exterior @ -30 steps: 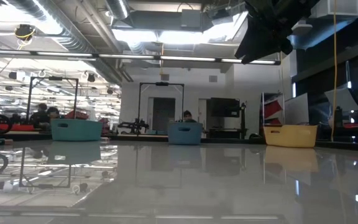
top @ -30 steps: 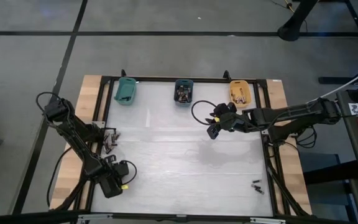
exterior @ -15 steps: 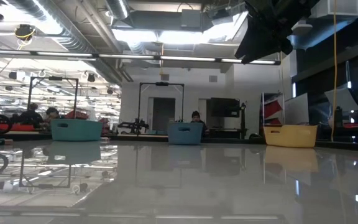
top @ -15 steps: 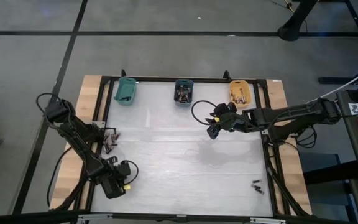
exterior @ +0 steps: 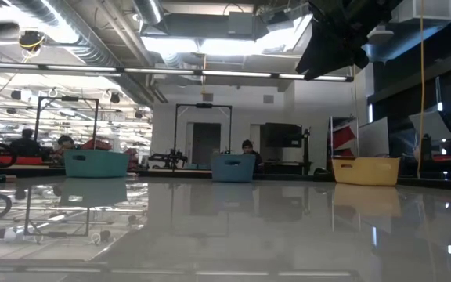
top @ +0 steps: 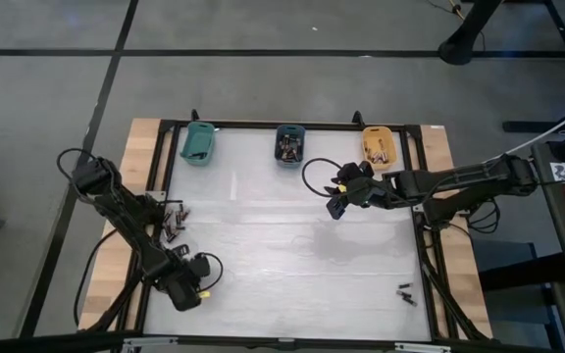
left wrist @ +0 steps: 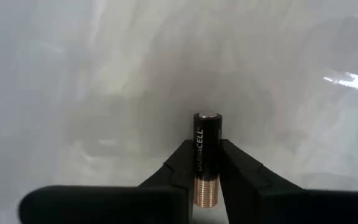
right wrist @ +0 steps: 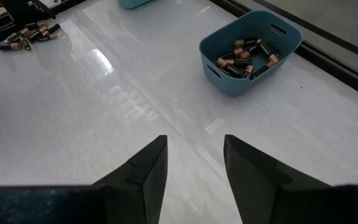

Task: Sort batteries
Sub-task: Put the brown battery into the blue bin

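Black, copper-banded cylindrical battery point(left wrist: 206, 158) sits clamped between the left gripper point(left wrist: 205, 163) jaws at the white surface point(top: 292, 255) near-left corner. Right gripper point(right wrist: 194, 165) hovers near the blue bin point(right wrist: 251, 51), jaws parted, empty.

The left gripper's fingers point(left wrist: 185, 165) are covering the sides of the battery point(left wrist: 206, 155) between them, and its coppery end is showing inside the picture's edge. In the high view the batteries in the blue bin point(top: 289, 144) and orange bin point(top: 378, 145) are showing too small to count, as are the heap point(top: 173, 223) at the table's left edge and the few point(top: 405, 291) near the right front corner.
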`<state>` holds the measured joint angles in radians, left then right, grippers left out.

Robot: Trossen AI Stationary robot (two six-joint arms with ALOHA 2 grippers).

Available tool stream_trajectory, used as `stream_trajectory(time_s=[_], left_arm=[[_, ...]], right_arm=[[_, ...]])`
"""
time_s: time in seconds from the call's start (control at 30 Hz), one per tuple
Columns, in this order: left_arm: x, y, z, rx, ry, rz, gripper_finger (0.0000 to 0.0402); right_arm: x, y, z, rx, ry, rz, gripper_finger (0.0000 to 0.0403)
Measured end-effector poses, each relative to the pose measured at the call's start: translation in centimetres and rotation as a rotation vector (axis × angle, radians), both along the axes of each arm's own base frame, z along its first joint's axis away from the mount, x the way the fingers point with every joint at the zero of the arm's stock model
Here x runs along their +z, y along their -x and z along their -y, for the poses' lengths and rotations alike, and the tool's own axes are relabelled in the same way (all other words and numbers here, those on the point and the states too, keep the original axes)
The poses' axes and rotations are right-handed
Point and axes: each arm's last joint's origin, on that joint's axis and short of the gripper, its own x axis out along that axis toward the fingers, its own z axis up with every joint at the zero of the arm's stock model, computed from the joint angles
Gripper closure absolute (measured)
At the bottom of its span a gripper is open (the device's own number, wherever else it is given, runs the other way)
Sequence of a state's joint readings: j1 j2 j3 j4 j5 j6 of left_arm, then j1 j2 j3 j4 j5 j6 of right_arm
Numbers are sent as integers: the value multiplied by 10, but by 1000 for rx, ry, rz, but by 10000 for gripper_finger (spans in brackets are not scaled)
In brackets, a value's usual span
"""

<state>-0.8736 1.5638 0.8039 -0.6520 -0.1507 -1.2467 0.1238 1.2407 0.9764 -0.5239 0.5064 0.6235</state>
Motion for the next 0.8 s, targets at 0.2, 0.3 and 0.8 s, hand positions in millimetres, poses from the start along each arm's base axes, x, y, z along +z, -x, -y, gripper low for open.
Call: stream_trajectory(time_s=[0.2, 0.3, 0.8], left_arm=[[43, -9, -7, -70, 12, 202, 367], [67, -17, -18, -66, 25, 316, 367], [114, -89, -185, 269, -223, 644, 360]], right_arm=[[0, 0, 0, -1, 1, 0, 244], [0, 0, 0, -4, 5, 1, 244], [2, -2, 0, -5, 1, 31, 244]])
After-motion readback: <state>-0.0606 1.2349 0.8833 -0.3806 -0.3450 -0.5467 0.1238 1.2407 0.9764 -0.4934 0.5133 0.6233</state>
